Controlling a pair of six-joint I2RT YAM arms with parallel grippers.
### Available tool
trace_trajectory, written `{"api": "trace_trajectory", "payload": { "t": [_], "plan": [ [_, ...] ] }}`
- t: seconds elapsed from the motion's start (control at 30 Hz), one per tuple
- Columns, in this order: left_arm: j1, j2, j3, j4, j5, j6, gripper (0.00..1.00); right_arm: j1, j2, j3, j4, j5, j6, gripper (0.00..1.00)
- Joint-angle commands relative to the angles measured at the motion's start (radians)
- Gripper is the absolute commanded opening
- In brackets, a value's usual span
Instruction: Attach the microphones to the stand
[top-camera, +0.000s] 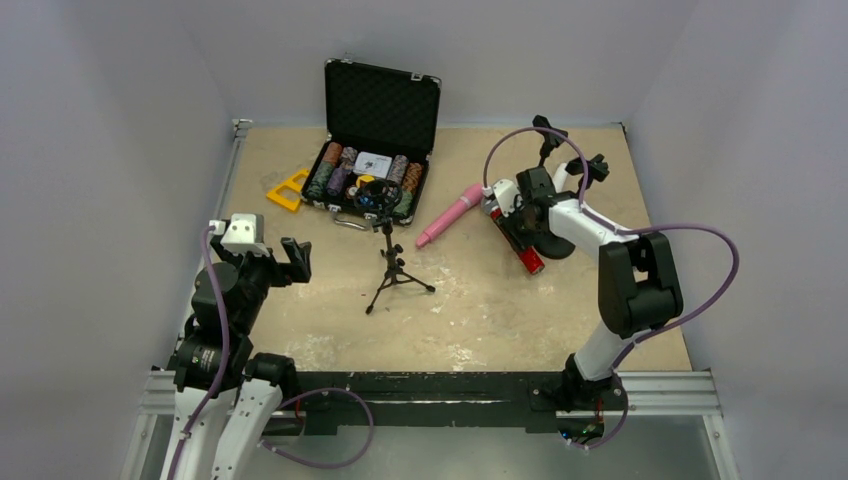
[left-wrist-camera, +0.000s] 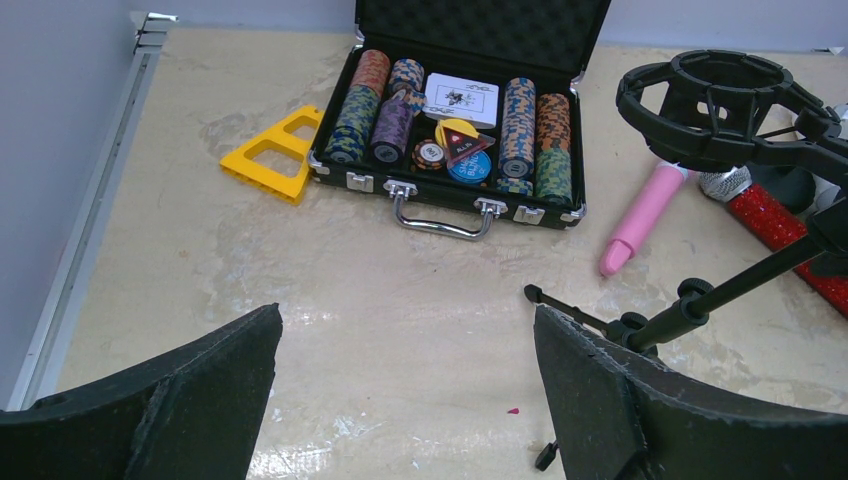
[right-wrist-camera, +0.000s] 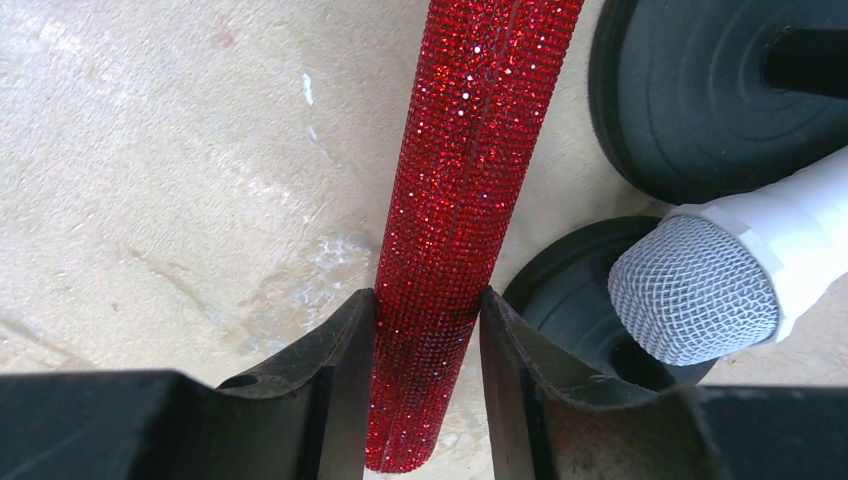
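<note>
Right claw (right-wrist-camera: 428, 312): we see it clamped on the glittery red microphone (right-wrist-camera: 470, 150), lying on the table (right-wrist-camera: 150, 150).
Left claw (left-wrist-camera: 405, 325): spread wide, holding nothing.
Pink microphone (top-camera: 449, 213): flat on the table between the tripod stand (top-camera: 389, 255) and the red one.
White microphone (right-wrist-camera: 740, 265): beside the red one, over a black disc (right-wrist-camera: 570, 300).

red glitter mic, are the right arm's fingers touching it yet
Touching. The right wrist view shows both fingers pressed flush against opposite sides of the red microphone, with no gap visible on either side.
</note>
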Motion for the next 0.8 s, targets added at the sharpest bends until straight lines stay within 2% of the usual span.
{"api": "trace_trajectory", "payload": {
  "t": [0.0,0.53,0.77],
  "plan": [
    [0.000,-0.008,-0.001,0.048,0.010,0.019,1.00,0.001,0.009,0.012,-0.127,-0.063,-0.026,0.28],
    [0.000,-0.008,0.000,0.048,0.016,0.019,1.00,0.002,-0.182,-0.231,-0.237,-0.088,-0.135,0.27],
    [0.000,-0.009,-0.001,0.048,0.017,0.019,1.00,0.002,-0.194,-0.240,-0.227,-0.094,-0.127,0.36]
  ]
}}
